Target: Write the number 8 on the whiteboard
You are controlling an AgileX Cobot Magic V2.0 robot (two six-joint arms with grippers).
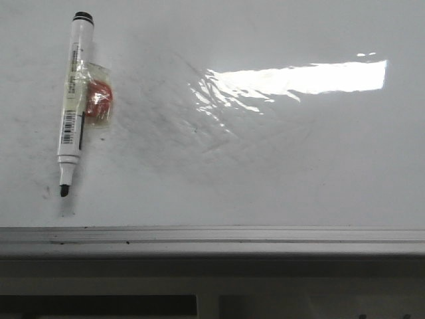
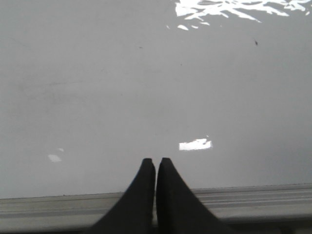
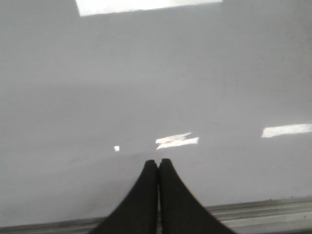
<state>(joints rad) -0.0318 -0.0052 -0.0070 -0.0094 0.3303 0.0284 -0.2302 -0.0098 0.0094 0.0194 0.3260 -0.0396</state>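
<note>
The whiteboard [image 1: 279,166] fills the front view, glossy white with faint grey smudges and a bright glare patch. No number 8 shows on it. An uncapped white marker [image 1: 73,100] lies on the board at the far left, tip toward the near edge, with a red lump [image 1: 98,101] taped to its side. Neither gripper appears in the front view. My left gripper [image 2: 156,161] is shut and empty over the board [image 2: 122,87] near its frame. My right gripper [image 3: 159,162] is also shut on nothing, above the board [image 3: 170,83].
The board's grey metal frame edge [image 1: 212,238] runs along the near side and shows under the fingers as the frame strip [image 2: 253,200] and the frame strip [image 3: 263,214]. Below it is a darker table front [image 1: 212,292].
</note>
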